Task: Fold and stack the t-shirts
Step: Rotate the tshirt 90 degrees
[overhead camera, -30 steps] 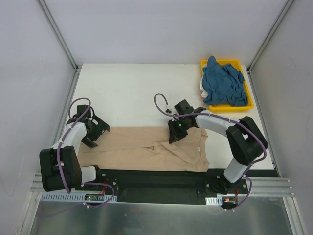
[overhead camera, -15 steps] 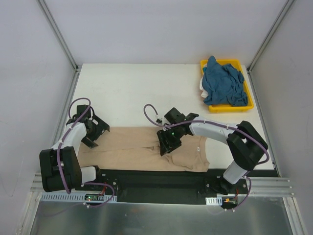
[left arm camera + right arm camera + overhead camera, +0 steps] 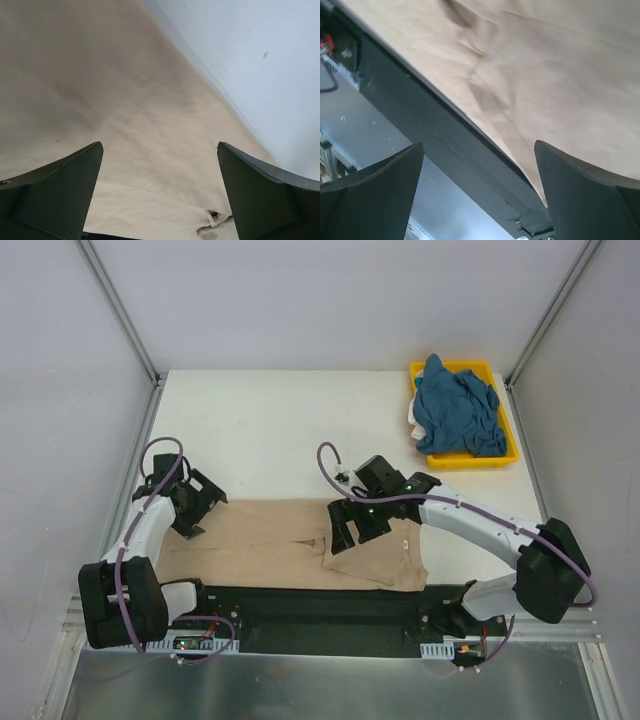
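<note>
The tan t-shirt [image 3: 260, 540] lies flat along the table's near edge, its right part folded over with a crease near the middle. My left gripper [image 3: 203, 508] hovers open over the shirt's left end; in the left wrist view its jaws [image 3: 160, 150] stand wide above tan cloth [image 3: 100, 90] with nothing between them. My right gripper [image 3: 352, 528] is open just above the folded right part. In the right wrist view its jaws [image 3: 479, 147] stand wide over the shirt's near edge [image 3: 545, 75], holding nothing. The teal t-shirt [image 3: 455, 415] lies crumpled in the tray.
The yellow tray [image 3: 475, 460] stands at the back right corner of the white table [image 3: 280, 430]. A black base plate [image 3: 445, 145] runs along the near edge under the shirt's hem. Grey walls enclose the table on three sides.
My right gripper carried a shirt flap toward the near left, then opened and let it go. Its elbow swung out to the right. My left gripper shifted slightly away, still open.
</note>
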{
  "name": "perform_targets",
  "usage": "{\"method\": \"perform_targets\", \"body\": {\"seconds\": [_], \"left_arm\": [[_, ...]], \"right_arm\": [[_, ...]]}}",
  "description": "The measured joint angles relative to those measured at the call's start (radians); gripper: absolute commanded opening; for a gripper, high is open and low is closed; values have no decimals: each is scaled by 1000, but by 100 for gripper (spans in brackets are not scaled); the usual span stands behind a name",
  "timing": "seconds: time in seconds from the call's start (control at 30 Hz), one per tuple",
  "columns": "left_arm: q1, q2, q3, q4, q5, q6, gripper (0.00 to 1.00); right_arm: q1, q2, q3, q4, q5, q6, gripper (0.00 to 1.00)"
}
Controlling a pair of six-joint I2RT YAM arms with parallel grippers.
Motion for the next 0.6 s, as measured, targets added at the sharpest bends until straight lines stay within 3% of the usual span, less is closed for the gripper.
{"method": "perform_targets", "body": {"seconds": [0.3, 0.6], "left_arm": [[-153, -86, -11, 29, 115, 19, 99], [-207, -17, -99, 70, 156, 16, 99]], "right_arm": [[-116, 0, -217, 32, 5, 163, 97], [-282, 182, -124, 35, -24, 201, 97]]}}
